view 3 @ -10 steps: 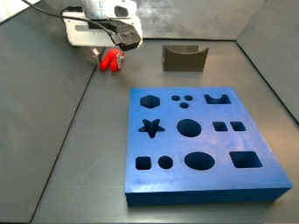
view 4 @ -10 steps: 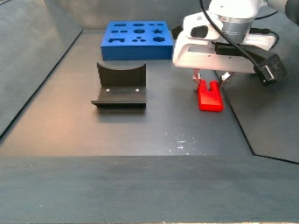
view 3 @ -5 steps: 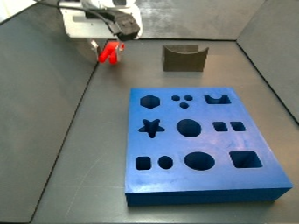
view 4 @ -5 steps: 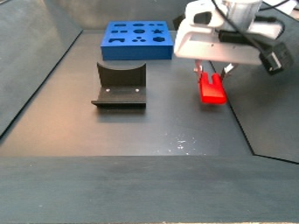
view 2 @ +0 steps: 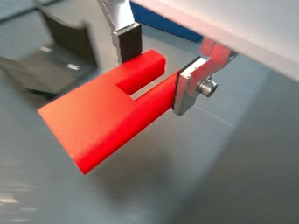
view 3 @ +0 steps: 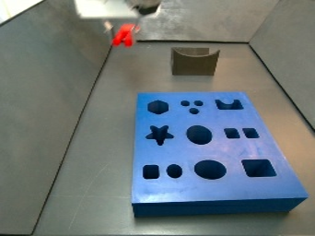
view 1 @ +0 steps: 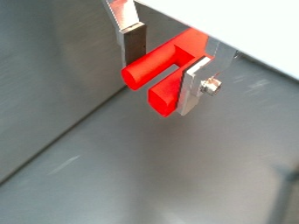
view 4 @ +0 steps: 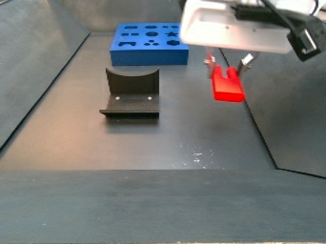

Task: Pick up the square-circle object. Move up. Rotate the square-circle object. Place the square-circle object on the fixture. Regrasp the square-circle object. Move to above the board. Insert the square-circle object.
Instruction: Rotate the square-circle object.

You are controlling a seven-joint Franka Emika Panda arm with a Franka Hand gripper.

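- The gripper (view 2: 158, 61) is closed on the square-circle object (view 2: 112, 117), holding it above the floor.
- In a side view, the square-circle object (view 4: 228, 84) hangs at 3 o'clock from the fixture (view 4: 130, 92).
- The board (view 4: 151, 44) lies at 12 o'clock from the fixture.

The square-circle object (view 2: 117, 118) is bright red, held in the silver tool (view 2: 158, 63) with dark pads. The board (view 3: 212, 153) is blue with dark holes. The fixture (view 3: 193, 61) is black on the dark grey floor (view 3: 74, 166).
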